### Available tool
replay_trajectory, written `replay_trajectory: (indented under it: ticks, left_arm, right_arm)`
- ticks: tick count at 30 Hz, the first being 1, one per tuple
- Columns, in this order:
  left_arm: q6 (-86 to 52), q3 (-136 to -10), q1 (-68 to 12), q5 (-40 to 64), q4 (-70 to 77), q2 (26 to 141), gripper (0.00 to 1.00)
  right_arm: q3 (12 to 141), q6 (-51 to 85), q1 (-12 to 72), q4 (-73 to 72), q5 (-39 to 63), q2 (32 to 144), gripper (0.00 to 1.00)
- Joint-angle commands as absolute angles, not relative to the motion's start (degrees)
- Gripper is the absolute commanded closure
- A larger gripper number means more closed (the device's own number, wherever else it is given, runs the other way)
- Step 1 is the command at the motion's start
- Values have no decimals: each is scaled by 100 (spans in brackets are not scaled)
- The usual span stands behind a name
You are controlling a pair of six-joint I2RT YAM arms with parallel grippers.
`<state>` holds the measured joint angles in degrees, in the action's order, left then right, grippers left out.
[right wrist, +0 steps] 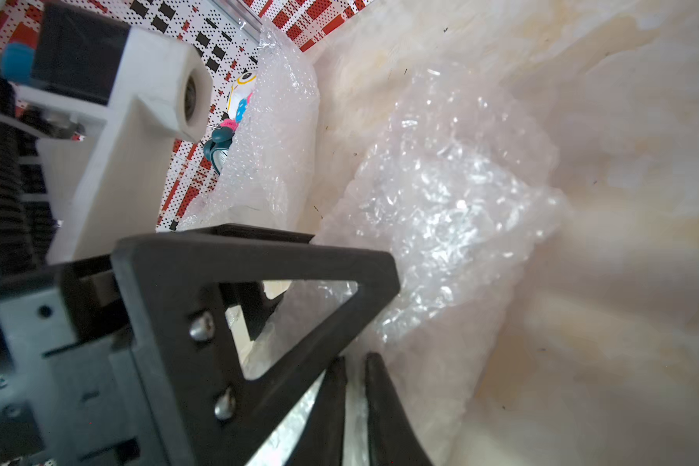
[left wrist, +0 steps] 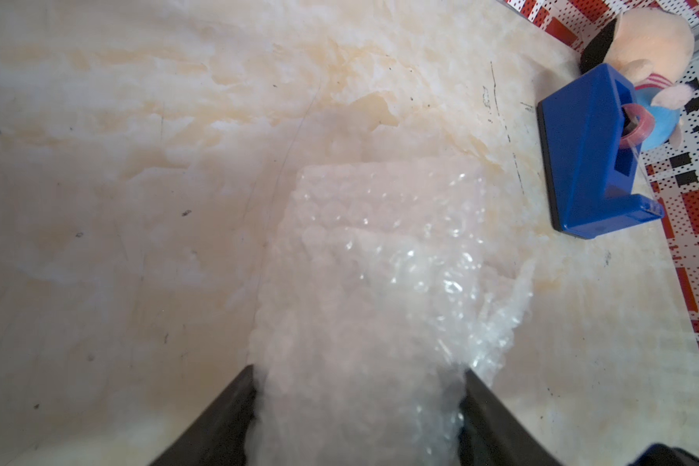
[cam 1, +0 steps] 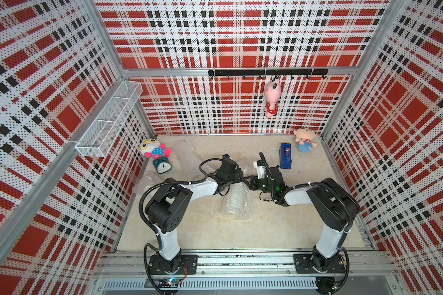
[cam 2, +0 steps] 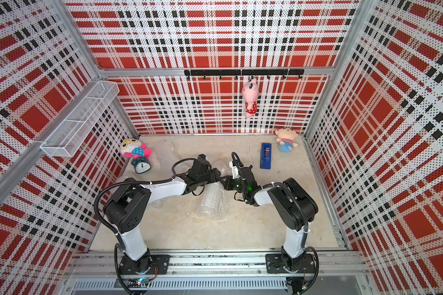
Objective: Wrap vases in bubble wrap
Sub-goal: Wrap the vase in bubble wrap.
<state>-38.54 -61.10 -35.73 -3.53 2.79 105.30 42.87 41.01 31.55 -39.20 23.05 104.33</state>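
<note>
1. The left arm [cam 1: 202, 187] and right arm [cam 1: 298, 198]: white shells, bulky black joints.
2. Black corrugated cables [cam 1: 141, 204], cinched with white ties.
3. The left end effector [right wrist: 346, 258]: black triangular fingers [right wrist: 259, 258], two silver screws [right wrist: 201, 327].
4. A green light [cam 1: 277, 189] on the right wrist.

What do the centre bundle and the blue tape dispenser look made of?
Bundle: clear, glossy plastic bubble wrap, judging by the small domed bubbles and glints; its contents are hidden.
Tape dispenser: probably moulded hard plastic, with a smooth blue shell and a black base.

Bubble-wrapped bundle [cam 1: 235, 204] lies flat at centre (contents hidden); loose bubble wrap farther back.
</note>
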Motion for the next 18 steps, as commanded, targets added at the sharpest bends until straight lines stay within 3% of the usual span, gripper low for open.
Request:
replay_trajectory:
  ticks: [1,7,18]
  left_arm:
    - [-3762,-6176,-3652,-445,0,10648,30]
    - [-3753,-6151,-3650,-501,-27,10678,32]
    - [-3687,-6222,-3698,-677,-136,10748,32]
  right_arm:
    - [4301,3970,3270,-4070,2344,10032,76]
    - [4206,3472,3182,-2824,1555,9177,61]
    - [3972,3332,2117,-1631,1398,8386,57]
